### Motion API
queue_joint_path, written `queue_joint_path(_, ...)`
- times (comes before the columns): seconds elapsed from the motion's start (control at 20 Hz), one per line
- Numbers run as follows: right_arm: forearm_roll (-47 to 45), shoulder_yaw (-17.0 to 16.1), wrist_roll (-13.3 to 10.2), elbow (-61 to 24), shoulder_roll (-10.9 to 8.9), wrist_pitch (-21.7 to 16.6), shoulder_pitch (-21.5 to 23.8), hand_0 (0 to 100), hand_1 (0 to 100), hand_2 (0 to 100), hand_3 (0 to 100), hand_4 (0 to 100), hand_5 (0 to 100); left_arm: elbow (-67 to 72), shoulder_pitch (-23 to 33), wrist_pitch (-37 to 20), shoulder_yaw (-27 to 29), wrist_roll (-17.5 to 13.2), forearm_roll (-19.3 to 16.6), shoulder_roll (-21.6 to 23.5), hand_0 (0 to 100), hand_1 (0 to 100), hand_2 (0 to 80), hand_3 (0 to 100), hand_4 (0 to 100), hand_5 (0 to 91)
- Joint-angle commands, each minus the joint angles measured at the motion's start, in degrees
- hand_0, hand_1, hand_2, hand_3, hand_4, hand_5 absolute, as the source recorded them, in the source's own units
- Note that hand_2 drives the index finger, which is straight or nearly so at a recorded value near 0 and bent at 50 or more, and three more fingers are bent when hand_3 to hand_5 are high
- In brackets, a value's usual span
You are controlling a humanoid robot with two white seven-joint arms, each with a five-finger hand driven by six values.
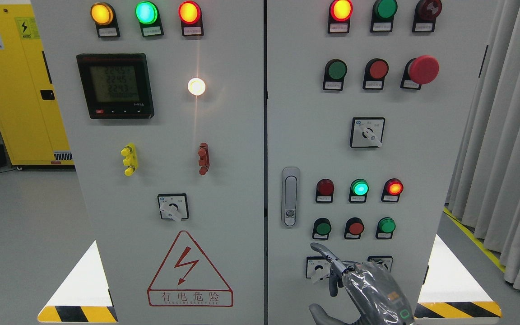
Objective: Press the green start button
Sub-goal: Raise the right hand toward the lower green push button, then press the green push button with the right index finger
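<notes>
On the right cabinet door (pixel 422 149), a low row holds a dark green button (pixel 322 228), a red button (pixel 355 228) and a brighter green button (pixel 386 225). Higher up is another green button (pixel 336 70). My right hand (pixel 332 275), wrapped in clear plastic, comes up from the bottom edge. Its index finger (pixel 322 251) is stretched up and to the left, with the tip just below the dark green button and apart from it. The thumb is spread low and another finger hangs bent. It holds nothing. The left arm does not show.
Two rotary switches (pixel 318 267) sit right behind the hand, partly hidden. Lit indicator lamps (pixel 359 187) sit above the button row, and a door latch (pixel 290 196) is to the left. A red mushroom stop (pixel 423 70) juts out at upper right. Curtains (pixel 503 135) hang on the right.
</notes>
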Motion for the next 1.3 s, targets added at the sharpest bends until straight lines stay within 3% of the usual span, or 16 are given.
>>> queue_joint_path(0.0, 2.03, -0.75, -0.02, 3.60, -1.63, 0.04, -2.11, 42, 62, 0, 75, 74, 89, -1.58, -1.58, 0.04, -0.02, -0.04, 0.00, -0.20, 12, 56, 0.0, 0, 0, 0.0)
queue_joint_path(1.25, 1.59, -2.86, -0.10, 10.46, -1.28, 2.41, -6.77, 48, 60, 0, 76, 75, 88, -1.58, -1.58, 0.04, -0.02, -0.04, 0.00, -0.20, 12, 56, 0.0, 0, 0, 0.0)
